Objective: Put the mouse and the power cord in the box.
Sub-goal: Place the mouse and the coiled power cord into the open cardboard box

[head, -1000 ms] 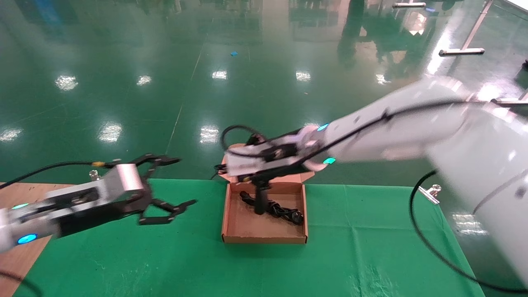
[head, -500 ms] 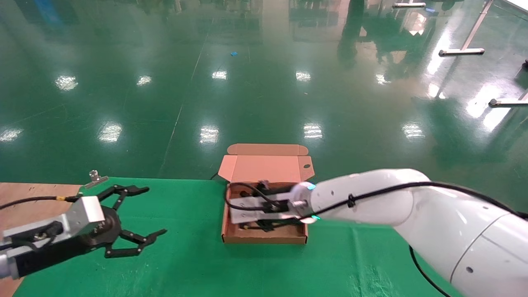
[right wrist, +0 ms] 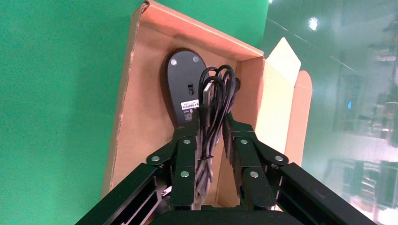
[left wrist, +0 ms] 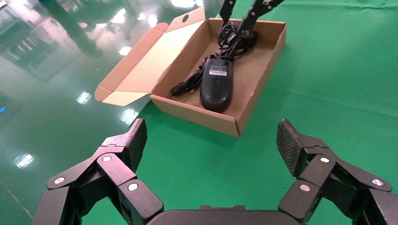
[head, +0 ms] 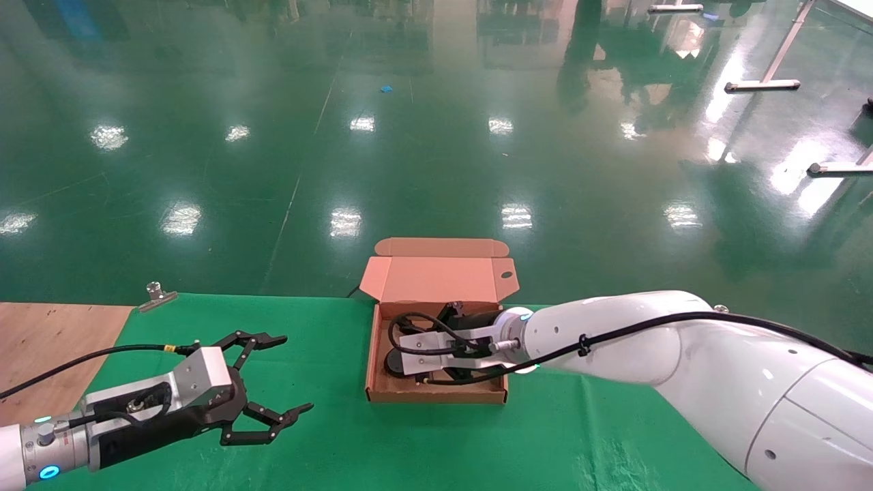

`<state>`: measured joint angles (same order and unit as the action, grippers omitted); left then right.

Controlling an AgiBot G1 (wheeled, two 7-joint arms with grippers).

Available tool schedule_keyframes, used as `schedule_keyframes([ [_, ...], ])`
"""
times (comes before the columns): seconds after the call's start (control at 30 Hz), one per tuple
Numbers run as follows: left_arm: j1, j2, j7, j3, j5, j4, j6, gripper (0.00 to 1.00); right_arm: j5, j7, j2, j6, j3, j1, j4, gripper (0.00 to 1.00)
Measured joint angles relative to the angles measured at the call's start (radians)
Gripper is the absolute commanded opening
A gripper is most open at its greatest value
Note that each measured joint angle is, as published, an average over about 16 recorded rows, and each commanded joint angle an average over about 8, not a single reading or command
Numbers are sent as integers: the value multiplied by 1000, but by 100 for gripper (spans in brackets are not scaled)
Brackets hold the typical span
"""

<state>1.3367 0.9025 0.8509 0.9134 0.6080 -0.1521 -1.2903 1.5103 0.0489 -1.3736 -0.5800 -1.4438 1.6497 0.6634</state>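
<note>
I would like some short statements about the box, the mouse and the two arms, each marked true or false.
1. The mouse lies inside the box. True.
2. The mouse lies with its label facing down. False: its underside with the pale label faces up.
3. The box lid is closed. False: the lid stands open, on the side away from the robot.
4. The left end effector is open and empty, over the green cloth to the left of the box. True.
5. The right end effector is far from the box. False: it reaches into the box, its fingers either side of a bundle of black cable.
</note>
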Motion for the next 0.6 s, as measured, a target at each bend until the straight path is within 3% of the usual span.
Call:
schedule_keyframes([
  [0.6, -5, -5, -23, -13, 4, -26, -2, 100, -33, -10, 31, -38, 48, -22, 25, 100],
])
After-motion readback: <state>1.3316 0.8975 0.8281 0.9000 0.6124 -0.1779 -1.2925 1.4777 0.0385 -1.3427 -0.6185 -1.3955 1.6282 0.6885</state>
